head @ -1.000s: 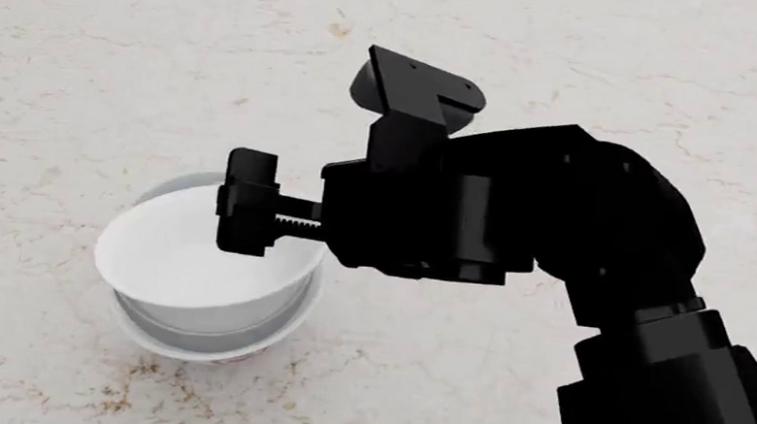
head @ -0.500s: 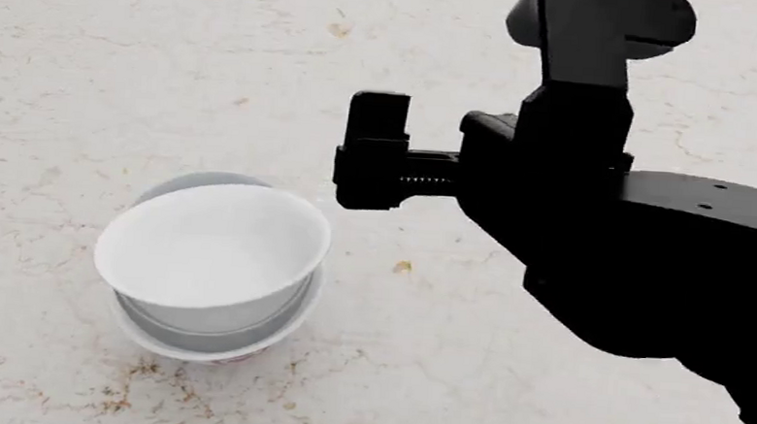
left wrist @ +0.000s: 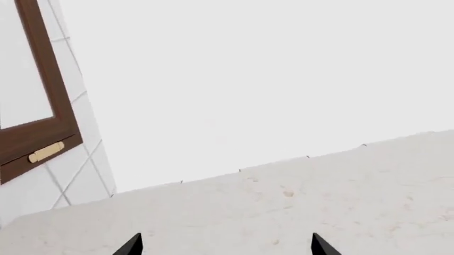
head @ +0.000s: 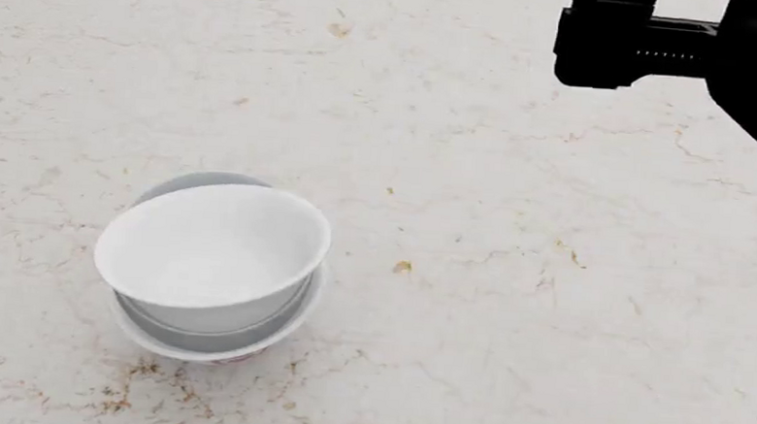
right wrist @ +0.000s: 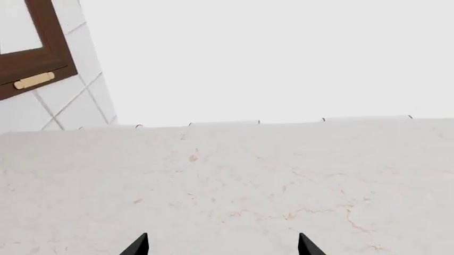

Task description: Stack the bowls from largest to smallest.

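bowls [head: 213, 267] sit nested in one stack on the marble counter [head: 478, 305], well apart from my right claw [right wrist: 221, 245], off toward the near left of the head view while the claw hangs at the far right corner of it. the top bowl [head: 209, 247] is plain white and sits tilted, its rim higher on the side nearer the claw. under it i see a pale grey bowl [head: 192, 185] showing as a rim behind and a band below, and beneath that the white outer bowl [head: 298, 315], with a trace of pink at its base. nothing touches the stack.

my right claw is released: in its wrist view two black fingertips [right wrist: 136, 245] stand wide apart with only bare counter between them. the left claw [left wrist: 225, 245] is likewise spread, its two tips [left wrist: 131, 244] parted over empty marble, and it does not show in the head view. both wrist views look across the counter to a white wall, with a brown-framed cabinet door [right wrist: 39, 58] and white tiles [right wrist: 78, 109] at one side.
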Tool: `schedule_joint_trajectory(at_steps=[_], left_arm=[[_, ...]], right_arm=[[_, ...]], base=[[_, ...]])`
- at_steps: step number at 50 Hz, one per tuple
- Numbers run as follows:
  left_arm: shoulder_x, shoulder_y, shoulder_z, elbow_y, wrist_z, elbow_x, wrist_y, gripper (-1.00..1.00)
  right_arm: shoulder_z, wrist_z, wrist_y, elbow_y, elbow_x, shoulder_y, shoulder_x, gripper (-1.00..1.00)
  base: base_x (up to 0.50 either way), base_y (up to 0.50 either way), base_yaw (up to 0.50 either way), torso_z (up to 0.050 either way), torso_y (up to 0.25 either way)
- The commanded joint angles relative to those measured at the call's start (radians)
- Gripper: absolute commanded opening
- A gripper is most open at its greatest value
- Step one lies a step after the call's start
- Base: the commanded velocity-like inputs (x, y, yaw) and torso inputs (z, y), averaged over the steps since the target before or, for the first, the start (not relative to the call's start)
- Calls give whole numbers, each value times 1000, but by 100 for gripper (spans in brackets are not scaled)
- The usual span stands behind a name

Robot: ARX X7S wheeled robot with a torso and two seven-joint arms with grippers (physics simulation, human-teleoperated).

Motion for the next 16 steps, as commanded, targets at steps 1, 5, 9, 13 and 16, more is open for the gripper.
schedule_joint_trajectory(at_steps=[1, 5, 9, 13, 16], left_arm=[[0, -247, 129, -151, 57, 26, -16, 100], [11, -299, 165, -203, 83, 42, -6, 100], [32, -358, 203, -274, 111, 69, 16, 100], [40, -406, 261, -328, 147, 109, 44, 100], [48, -424, 263, -340, 144, 109, 43, 100]], right_arm=[[-42, -27, 68, 143, -35, 208, 4, 100], [-74, -63, 75, 229, -79, 297, -32, 100], [-118, -122, 61, 306, -149, 351, -61, 100], [-161, -187, 41, 363, -217, 400, -79, 100], [-193, -232, 27, 404, -266, 443, -91, 100]], base=[[0, 0, 3, 0, 0], [0, 0, 0, 0, 0], [0, 0, 1, 0, 0], [0, 0, 0, 0, 0], [0, 0, 0, 0, 0]])
